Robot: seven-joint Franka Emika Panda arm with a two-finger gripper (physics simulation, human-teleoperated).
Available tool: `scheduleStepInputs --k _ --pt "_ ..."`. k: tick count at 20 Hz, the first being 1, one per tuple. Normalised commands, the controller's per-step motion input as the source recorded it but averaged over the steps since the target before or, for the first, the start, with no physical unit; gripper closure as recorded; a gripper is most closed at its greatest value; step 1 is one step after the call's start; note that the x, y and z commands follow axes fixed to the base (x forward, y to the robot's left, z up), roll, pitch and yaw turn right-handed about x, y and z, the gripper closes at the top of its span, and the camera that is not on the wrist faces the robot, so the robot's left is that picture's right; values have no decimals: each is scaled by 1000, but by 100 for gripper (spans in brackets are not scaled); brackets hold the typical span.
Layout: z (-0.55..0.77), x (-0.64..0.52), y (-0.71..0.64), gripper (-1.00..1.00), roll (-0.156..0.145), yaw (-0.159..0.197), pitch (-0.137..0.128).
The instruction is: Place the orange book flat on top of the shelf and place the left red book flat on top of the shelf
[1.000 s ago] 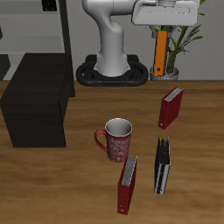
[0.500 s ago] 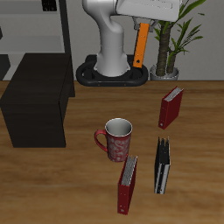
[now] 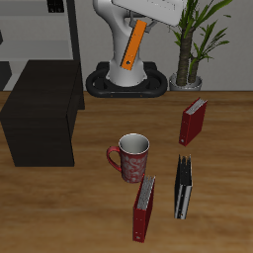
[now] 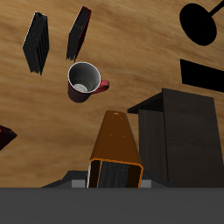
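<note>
The orange book hangs tilted in the air in front of the robot's base, with my gripper shut on its upper end. In the wrist view the orange book runs out from the gripper above the table, beside the shelf. The shelf, a low black box, stands at the table's side with a bare top. The left red book stands upright on the table on the far side from the shelf, and only a corner of this left red book shows in the wrist view.
A red mug stands mid-table. Nearer the front edge stand a second red book with a grey strip and a black book. A potted plant is at the back. A tall grey rack rises behind the shelf.
My gripper has carried the orange book across the back of the table toward the shelf's side, and the book has swung from upright to tilted. Nothing on the table moved.
</note>
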Motion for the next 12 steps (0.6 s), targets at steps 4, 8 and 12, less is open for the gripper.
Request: scheduleStepInputs --k 4,8,12 --pt "214 -62 -591 100 -198 14 -42" --pt "183 -32 -632 100 -178 -22 -21" --pt "112 -75 -724 100 -171 -59 4"
